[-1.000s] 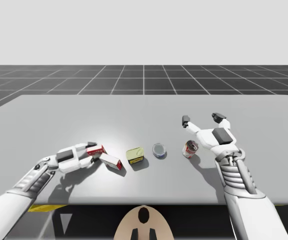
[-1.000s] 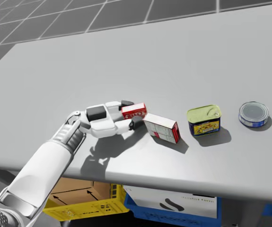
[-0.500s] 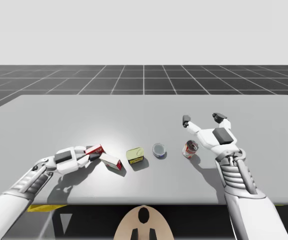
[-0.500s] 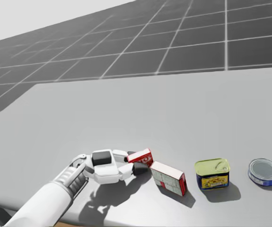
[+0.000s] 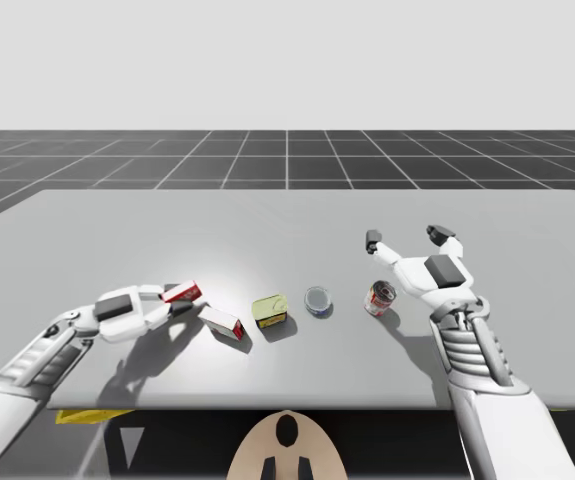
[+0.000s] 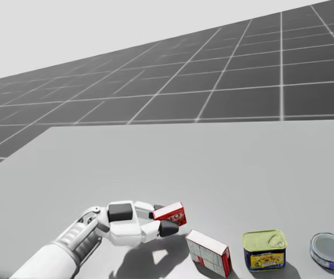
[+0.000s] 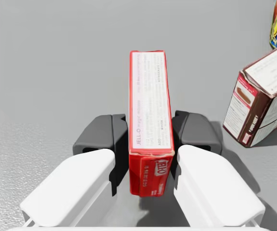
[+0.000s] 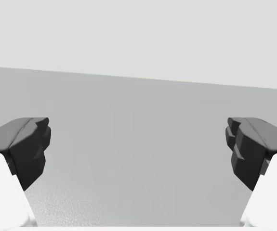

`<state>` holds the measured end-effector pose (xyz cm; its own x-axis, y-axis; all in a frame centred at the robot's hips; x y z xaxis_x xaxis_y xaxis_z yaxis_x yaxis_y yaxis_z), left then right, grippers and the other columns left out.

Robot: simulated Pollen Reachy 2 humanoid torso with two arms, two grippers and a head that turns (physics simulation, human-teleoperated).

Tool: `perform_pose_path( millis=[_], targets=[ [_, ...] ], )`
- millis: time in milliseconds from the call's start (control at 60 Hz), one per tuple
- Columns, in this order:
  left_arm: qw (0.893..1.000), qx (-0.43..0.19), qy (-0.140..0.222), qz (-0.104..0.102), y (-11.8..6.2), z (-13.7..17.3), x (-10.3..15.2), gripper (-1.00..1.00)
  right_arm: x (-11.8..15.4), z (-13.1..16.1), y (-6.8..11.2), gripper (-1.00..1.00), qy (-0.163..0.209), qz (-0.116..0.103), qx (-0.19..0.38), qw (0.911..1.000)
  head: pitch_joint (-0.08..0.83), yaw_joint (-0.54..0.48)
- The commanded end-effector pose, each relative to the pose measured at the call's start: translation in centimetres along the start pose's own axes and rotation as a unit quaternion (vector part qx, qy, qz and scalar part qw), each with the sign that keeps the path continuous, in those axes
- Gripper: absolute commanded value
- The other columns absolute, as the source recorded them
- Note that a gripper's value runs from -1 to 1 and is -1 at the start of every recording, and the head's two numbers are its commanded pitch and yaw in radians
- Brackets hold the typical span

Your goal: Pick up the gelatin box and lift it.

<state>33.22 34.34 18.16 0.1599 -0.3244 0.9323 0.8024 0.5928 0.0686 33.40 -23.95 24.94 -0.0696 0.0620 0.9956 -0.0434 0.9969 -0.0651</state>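
The small red gelatin box (image 7: 149, 134) is clamped between the dark pads of my left gripper (image 7: 149, 144), one pad on each long side. In the high view my left gripper (image 5: 175, 300) holds the red box (image 5: 183, 292) a little above the table at the left, its shadow below. The head view has the same gripper (image 6: 162, 221) with the red box (image 6: 171, 213) off the surface. My right gripper (image 5: 403, 238) stands open above the table at the right, and in its own view the right gripper (image 8: 138, 147) has nothing between its fingers.
A red-and-white box (image 5: 222, 324) lies just right of the held box. Further right stand a yellow-topped blue tin (image 5: 270, 309), a flat blue round tin (image 5: 317, 300) and a red can (image 5: 380, 297) near my right wrist. The grey table (image 5: 287, 220) extends far behind.
My left gripper has risen and drawn back to the left with the red box, away from the red-and-white box. My head has turned upward. The right arm has stayed put.
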Motion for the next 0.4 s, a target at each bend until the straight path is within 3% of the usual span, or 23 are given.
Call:
perform_pose_path(
  millis=[17, 133, 267, 400],
  targets=[
    [0.999, 0.026, -0.015, -0.036, 1.3, 1.3, 4.1, 1.00, 0.0, -0.3, -0.1, -1.00, 0.004, 0.001, 0.008, 1.0000, 0.366, 0.40],
    [0.996, 0.060, -0.037, -0.060, 1.8, 2.3, 7.4, 1.00, -0.2, -0.6, -0.3, -1.00, -0.003, -0.004, 0.009, 0.9999, 0.366, 0.40],
    [0.987, 0.108, -0.088, -0.085, 1.9, 3.9, 12.7, 1.00, -0.4, -0.7, -0.5, -1.00, -0.009, -0.001, 0.013, 0.9999, 0.362, 0.40],
    [0.974, 0.142, -0.143, -0.108, 0.9, 5.3, 17.5, 1.00, -0.3, -0.4, -0.7, -1.00, 0.017, -0.017, 0.036, 0.9990, 0.356, 0.40]
  ],
)
